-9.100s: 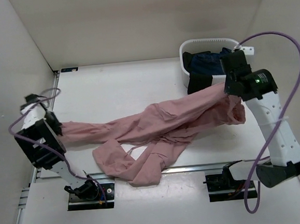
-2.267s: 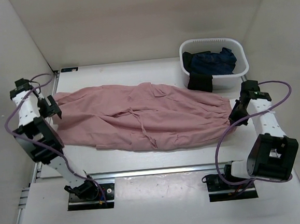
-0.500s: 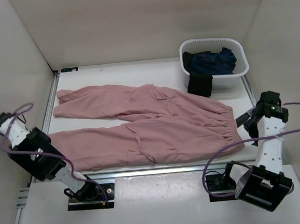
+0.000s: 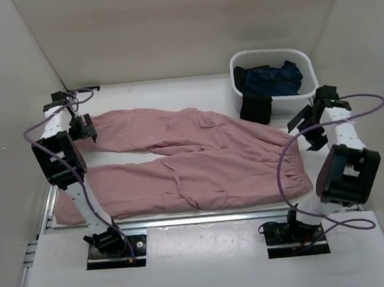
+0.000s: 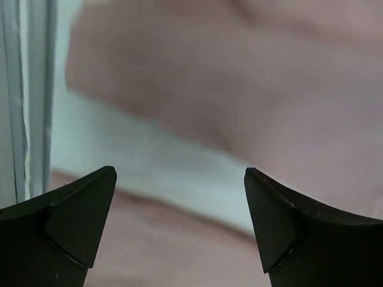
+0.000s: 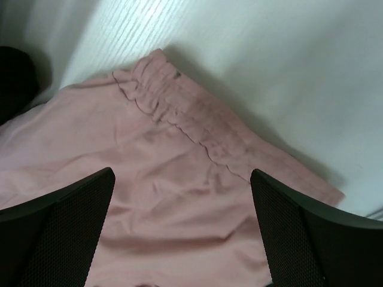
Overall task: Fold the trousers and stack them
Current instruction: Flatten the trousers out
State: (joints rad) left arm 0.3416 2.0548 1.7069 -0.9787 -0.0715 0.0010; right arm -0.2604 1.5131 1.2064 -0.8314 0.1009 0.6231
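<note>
The dusty-pink trousers (image 4: 193,157) lie spread flat on the white table, both legs pointing left and the gathered waistband (image 6: 197,128) at the right. My left gripper (image 4: 84,128) hovers open over the far leg's cuff end. In the left wrist view its gripper (image 5: 179,227) has nothing between the fingers, with blurred pink fabric (image 5: 269,89) and a strip of table below. My right gripper (image 4: 307,129) stands open beside the waistband's far corner. In the right wrist view the gripper (image 6: 182,227) looks down on the trousers (image 6: 179,197) with its jaws empty.
A white basket (image 4: 271,54) at the back right holds dark navy garments (image 4: 270,81); one dark piece (image 4: 255,106) hangs over its front wall, close to the waistband. A metal rail (image 4: 184,218) runs along the table's near edge. White walls enclose the left, back and right.
Both arms have moved: the left to the far leg's cuff, the right to the waistband's far corner. The trousers have not moved.
</note>
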